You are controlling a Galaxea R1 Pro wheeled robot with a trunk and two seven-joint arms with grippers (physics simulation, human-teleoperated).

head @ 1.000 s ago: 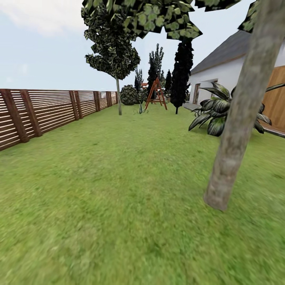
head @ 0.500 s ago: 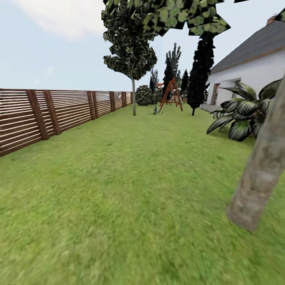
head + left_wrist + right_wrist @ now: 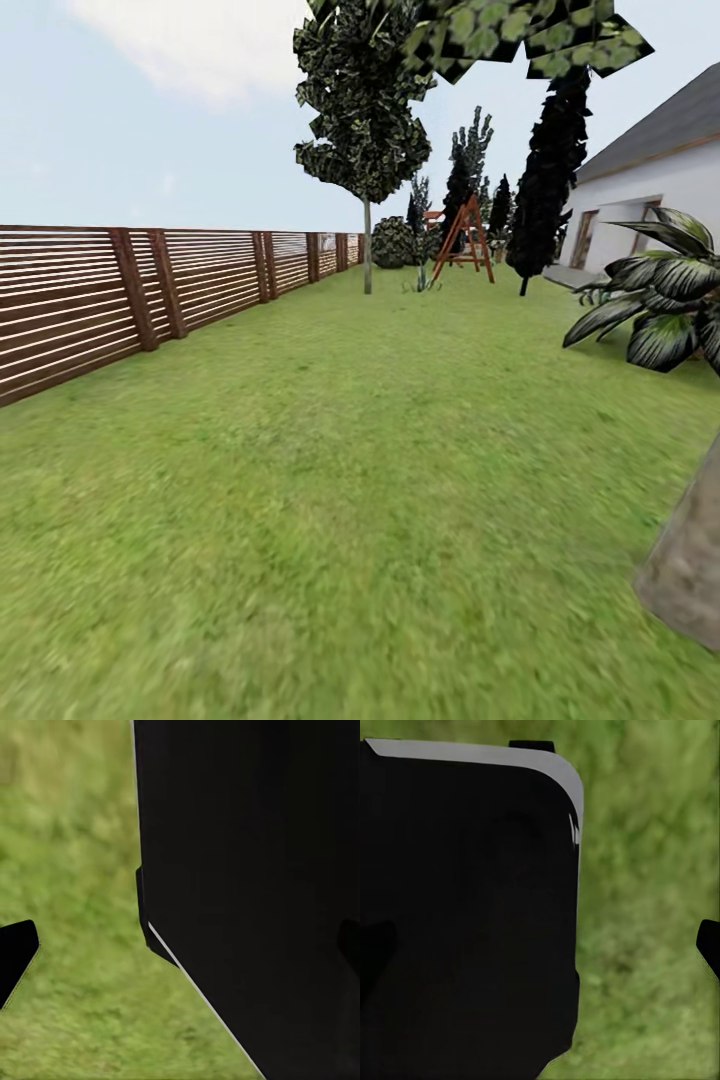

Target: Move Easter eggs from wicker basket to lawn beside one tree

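Across the head view, the lawn [image 3: 330, 480] spreads wide and green, bounded on the robot's left by the brown slat fence [image 3: 150, 295], with a white house [image 3: 655, 190] off to the right and an upright pale-trunked tree [image 3: 366, 150] far ahead. Both wrist views look past dark robot bodywork onto grass, with dark tips at the edges that may be fingers, so I cannot tell whether either gripper is spread or pressed together. Neither the basket nor any egg can be placed relative to either gripper, so which arm lies nearer cannot be judged; the robot seems in transit, searching.
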